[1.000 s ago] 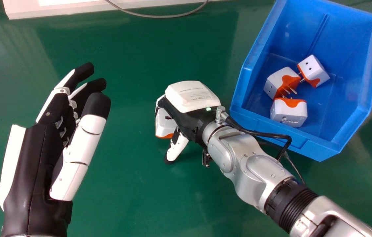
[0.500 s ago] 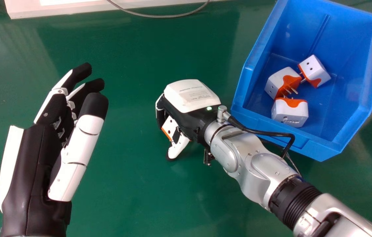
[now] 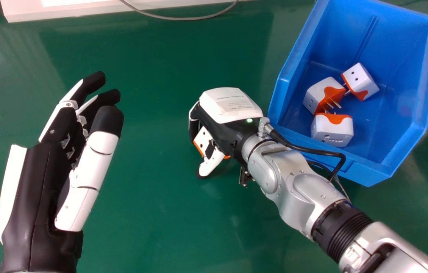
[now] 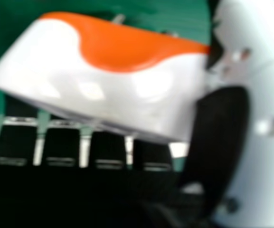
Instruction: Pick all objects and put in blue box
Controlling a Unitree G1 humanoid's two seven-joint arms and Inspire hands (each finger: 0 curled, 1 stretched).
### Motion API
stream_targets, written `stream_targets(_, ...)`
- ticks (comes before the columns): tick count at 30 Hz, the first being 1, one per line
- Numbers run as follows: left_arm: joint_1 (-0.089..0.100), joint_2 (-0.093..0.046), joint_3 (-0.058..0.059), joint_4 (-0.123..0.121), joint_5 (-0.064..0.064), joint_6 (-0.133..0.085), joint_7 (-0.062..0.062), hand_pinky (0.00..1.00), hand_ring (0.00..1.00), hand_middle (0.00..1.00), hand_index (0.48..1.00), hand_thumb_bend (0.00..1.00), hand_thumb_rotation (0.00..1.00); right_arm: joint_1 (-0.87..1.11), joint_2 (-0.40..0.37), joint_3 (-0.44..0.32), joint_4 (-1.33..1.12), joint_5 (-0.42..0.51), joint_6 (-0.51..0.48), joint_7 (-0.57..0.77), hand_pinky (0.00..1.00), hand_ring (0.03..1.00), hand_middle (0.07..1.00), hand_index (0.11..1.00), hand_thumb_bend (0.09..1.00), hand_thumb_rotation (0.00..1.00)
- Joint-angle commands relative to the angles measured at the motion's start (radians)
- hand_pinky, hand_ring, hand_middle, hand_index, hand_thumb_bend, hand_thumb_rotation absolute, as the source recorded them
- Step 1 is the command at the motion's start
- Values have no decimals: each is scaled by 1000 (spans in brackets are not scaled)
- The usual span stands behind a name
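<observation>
Right hand (image 3: 233, 108) curled round plug (image 3: 203, 138), thumb (image 3: 212, 163) at one side. Should be light, hard, bit slippy. Squeeze flat white sides (image 4: 113, 95), not what may be pins (image 4: 119, 19).

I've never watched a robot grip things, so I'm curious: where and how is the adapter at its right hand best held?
Probably by the white body of the adapter, with the right hand coming from above, fingers on one side, thumb opposite. The broad faces there suit a grip, while pins seem to jut from the orange end.
</observation>
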Motion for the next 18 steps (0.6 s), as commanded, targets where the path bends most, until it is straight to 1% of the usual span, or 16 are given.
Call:
stream_targets(1,-3,-3,4,-37,-6,-3,6,782,846,842,869,773,818,1,-3,-14,-18,7,8,4,365,446,510,470,507,3)
stream_targets(3,-3,-2,5,-37,-5,-3,5,782,846,842,869,773,818,-2,-2,-15,-15,6,12,8,365,446,510,470,507,3)
stream_targets(7,-6,1,12,-37,-6,1,2,781,846,842,868,774,815,-4,-3,-16,-15,1,13,5,363,451,502,462,505,2)
stream_targets(9,-7,2,13,-37,-5,1,1,780,846,842,868,775,814,-3,-5,-18,-15,3,7,1,362,454,498,458,504,1)
stream_targets(12,-13,4,13,-37,1,4,1,780,846,842,868,775,814,-5,-4,-28,-11,12,3,0,363,452,497,456,504,1)
stream_targets(18,-16,7,14,-37,6,6,0,779,846,842,868,776,812,3,7,-39,-16,24,11,-11,366,450,494,453,503,0)
